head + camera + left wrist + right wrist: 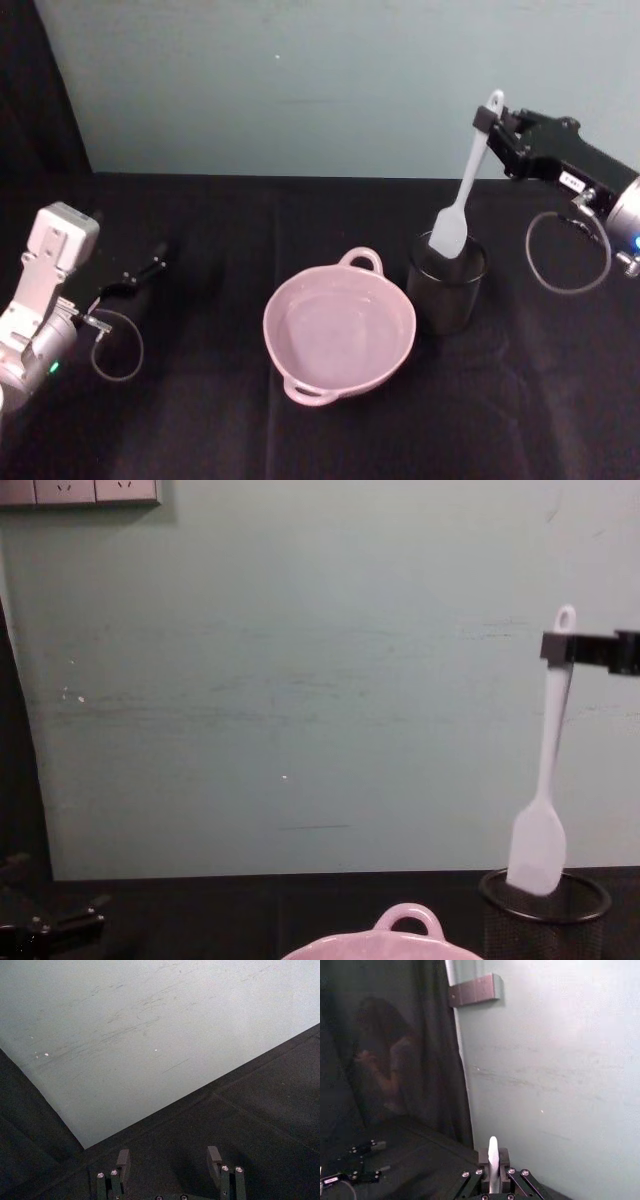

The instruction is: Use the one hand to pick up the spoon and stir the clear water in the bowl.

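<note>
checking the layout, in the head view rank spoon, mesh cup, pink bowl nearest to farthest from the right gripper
1. spoon: held in the right gripper, hanging down.
2. mesh cup: below the gripper, right of the bowl.
3. pink bowl: table centre, farthest left.

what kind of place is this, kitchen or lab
Most likely a lab or test bench, not a kitchen: a table draped in black cloth against a bare pale wall, dark curtains at the side, and wall sockets above. The right gripper holds a spoon.

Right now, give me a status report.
Right gripper shut on spoon, scoop at mesh cup rim. Left gripper open, parked. Bowl untouched.
</note>
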Action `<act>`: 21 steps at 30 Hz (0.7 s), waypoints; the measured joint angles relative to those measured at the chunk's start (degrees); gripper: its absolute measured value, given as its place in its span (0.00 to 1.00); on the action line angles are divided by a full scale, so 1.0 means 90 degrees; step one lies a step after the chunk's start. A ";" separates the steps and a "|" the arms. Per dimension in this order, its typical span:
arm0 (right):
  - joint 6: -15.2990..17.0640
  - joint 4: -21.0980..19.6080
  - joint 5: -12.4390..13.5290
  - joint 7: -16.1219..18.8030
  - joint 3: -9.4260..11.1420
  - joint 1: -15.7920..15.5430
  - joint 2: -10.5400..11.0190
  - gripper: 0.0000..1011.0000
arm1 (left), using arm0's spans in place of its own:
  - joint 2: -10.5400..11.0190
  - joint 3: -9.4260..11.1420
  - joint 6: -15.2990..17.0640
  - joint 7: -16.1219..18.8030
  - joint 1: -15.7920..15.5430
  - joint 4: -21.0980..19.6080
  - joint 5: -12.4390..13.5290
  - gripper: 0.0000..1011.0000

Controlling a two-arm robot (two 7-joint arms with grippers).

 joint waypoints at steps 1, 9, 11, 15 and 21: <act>-0.0017 0.0052 0.0017 -0.0001 -0.0013 0.0006 -0.0010 0.12 | 0.0000 0.0000 0.0000 0.0000 0.0000 0.0000 0.0000 0.99; -0.0200 0.0513 0.0167 -0.0132 -0.0136 -0.0064 -0.0140 0.12 | 0.0000 0.0000 0.0000 0.0000 0.0000 0.0000 0.0000 0.99; -0.0252 0.0662 0.0248 -0.0181 -0.0175 -0.0115 -0.0187 0.12 | 0.0000 0.0000 0.0000 0.0000 0.0000 0.0000 0.0000 0.99; -0.0297 0.0786 0.0371 -0.0244 -0.0195 -0.0177 -0.0234 0.12 | 0.0000 0.0000 0.0000 0.0000 0.0000 0.0000 0.0000 0.99; -0.0335 0.0933 0.0574 -0.0347 -0.0208 -0.0275 -0.0297 0.12 | 0.0000 0.0000 0.0000 0.0000 0.0000 0.0000 0.0000 0.99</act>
